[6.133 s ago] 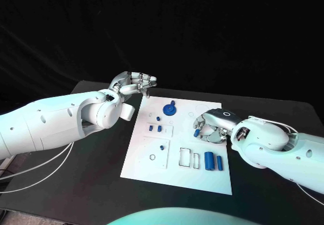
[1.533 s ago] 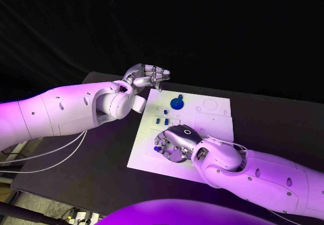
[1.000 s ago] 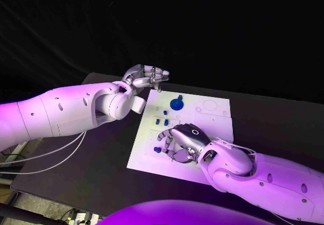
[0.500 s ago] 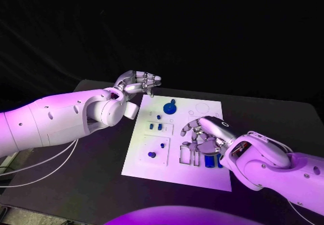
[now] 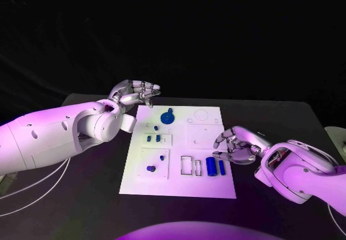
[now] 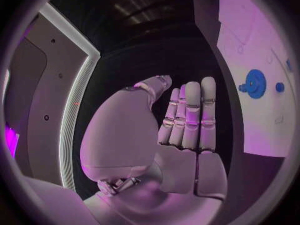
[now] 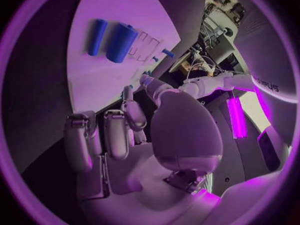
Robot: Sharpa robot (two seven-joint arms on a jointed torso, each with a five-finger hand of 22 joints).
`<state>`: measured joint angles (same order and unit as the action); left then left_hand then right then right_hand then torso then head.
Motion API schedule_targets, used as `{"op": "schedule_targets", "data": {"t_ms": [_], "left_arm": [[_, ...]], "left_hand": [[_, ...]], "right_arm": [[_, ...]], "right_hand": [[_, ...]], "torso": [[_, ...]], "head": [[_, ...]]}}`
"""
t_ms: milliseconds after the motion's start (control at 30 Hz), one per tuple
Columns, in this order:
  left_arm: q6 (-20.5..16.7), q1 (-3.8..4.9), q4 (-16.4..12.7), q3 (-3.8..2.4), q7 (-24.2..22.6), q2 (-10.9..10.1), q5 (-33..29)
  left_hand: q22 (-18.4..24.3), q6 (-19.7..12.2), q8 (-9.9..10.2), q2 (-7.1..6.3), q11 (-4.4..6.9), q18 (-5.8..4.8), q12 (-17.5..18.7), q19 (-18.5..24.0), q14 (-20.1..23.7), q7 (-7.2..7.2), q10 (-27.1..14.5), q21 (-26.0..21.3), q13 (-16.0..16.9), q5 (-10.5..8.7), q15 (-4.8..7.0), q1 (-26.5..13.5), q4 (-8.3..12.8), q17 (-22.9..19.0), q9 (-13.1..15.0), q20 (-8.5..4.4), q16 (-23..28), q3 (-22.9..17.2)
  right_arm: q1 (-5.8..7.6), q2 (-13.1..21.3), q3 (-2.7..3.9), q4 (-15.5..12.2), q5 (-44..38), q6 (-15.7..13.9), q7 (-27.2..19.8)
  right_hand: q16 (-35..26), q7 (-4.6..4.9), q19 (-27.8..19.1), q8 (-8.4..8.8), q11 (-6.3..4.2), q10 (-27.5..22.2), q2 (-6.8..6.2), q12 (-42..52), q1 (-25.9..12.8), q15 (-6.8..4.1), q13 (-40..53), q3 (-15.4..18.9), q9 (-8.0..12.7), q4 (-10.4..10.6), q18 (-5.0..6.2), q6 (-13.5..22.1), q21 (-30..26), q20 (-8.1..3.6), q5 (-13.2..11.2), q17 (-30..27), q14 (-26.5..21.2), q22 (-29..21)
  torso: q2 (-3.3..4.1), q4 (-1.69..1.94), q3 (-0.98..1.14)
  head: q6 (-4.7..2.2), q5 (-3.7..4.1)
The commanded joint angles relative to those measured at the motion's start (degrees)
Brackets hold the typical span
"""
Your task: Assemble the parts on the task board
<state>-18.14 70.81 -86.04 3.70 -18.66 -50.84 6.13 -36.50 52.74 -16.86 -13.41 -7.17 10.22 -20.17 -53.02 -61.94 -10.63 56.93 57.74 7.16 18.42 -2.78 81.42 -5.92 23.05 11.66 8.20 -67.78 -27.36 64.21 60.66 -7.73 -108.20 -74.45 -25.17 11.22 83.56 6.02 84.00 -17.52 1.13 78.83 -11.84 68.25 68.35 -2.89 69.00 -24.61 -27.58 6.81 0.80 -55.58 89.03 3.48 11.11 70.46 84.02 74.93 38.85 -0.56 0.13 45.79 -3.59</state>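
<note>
Hovering over the right edge of the task board [image 5: 176, 187], my right hand [image 5: 235, 145] holds nothing I can see; its fingers are curled loosely, apart from one another, touching no part. Just beside it on the board lie two blue cylinders [image 5: 211, 166], side by side. My left hand [image 5: 135, 93] hangs above the board's far left corner, fingers bent inward with nothing in them; the left wrist view shows its fingers [image 6: 189, 116] held together and reaching out from the palm. The blue gear [image 5: 167, 118] sits at the board's far end, the small blue pegs [image 5: 153, 138] nearer the middle, and a small blue piece [image 5: 151, 169] in the near left square. Half a second ago my right hand was over the board's middle slots; it has since drawn off to the right, uncovering the cylinders.
</note>
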Motion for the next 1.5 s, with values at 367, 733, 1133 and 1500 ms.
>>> {"op": "schedule_targets", "data": {"t_ms": [367,733,1133,1500], "left_arm": [[1.5,-0.10,-0.9,0.02,-0.7,-0.3,-0.2],[1.6,-0.10,-1.0,0.02,-0.6,-0.5,-0.2],[1.9,-0.10,-1.0,0.02,-0.4,-0.6,-0.2],[2.3,-0.10,-1.0,0.03,0.0,-0.8,-0.2]], "left_hand": [[0.0,-0.2,-0.2,-0.05,-0.04,0.32,-0.4,0.1,0.5,-0.18,-0.4,-0.3,0.0,0.05,-0.07,0.2,0.0,-0.1,0.1,0.14,-0.2,-0.3],[0.0,-0.2,-0.3,-0.03,-0.02,0.32,-0.5,0.1,0.5,-0.12,-0.4,-0.3,0.1,0.01,-0.08,0.0,-0.1,-0.1,0.1,0.16,-0.2,-0.3],[0.0,-0.2,-0.3,-0.03,-0.02,0.32,-0.5,0.2,0.5,-0.11,-0.4,-0.3,0.1,0.01,-0.08,-0.1,-0.1,-0.1,0.1,0.17,-0.3,-0.3],[0.0,-0.3,-0.3,-0.08,-0.03,0.32,-0.6,0.2,0.5,-0.08,-0.6,-0.3,0.1,0.00,-0.10,-0.3,-0.2,-0.1,0.1,0.19,-0.4,-0.2]], "right_arm": [[-2.62,1.8,-0.41,-1.7,-5.6,1.0,10.7],[-3.80,-1.6,-0.49,-0.9,-7.4,-0.7,13.8],[-4.65,-3.6,-0.50,0.3,-8.8,1.7,15.7],[-5.09,-4.7,-0.50,0.4,-13.1,2.9,18.2]], "right_hand": [[1.0,-0.36,6.0,-0.94,-0.11,0.8,-0.38,1.3,-3.0,-0.10,1.7,2.8,-0.4,4.9,-0.80,-0.1,1.0,-0.42,-1.6,1.4,3.0,15.1],[1.3,-0.67,6.0,-1.58,-0.39,1.1,-0.73,1.8,-2.4,-0.34,2.6,5.4,-0.7,7.8,-0.80,-0.5,1.0,-0.67,2.4,2.2,3.1,15.1],[1.5,-0.97,6.0,-2.20,-0.59,1.2,-0.82,1.8,-2.8,-0.49,2.9,7.1,-0.9,9.6,-0.80,-1.2,1.0,-0.78,2.6,2.6,3.1,15.1],[1.6,-1.32,6.0,-2.88,-0.89,1.0,-1.01,1.1,-4.0,-0.75,2.6,10.5,-1.2,9.9,-0.80,-1.6,1.0,-1.01,3.2,3.1,3.2,15.1]], "torso": [[0.02,-0.20,0.00],[0.00,0.12,-0.08],[-0.04,-0.01,-0.02],[0.01,-0.10,-0.01]], "head": [[0.52,2.76],[0.55,2.97],[0.77,2.39],[0.72,2.08]]}}
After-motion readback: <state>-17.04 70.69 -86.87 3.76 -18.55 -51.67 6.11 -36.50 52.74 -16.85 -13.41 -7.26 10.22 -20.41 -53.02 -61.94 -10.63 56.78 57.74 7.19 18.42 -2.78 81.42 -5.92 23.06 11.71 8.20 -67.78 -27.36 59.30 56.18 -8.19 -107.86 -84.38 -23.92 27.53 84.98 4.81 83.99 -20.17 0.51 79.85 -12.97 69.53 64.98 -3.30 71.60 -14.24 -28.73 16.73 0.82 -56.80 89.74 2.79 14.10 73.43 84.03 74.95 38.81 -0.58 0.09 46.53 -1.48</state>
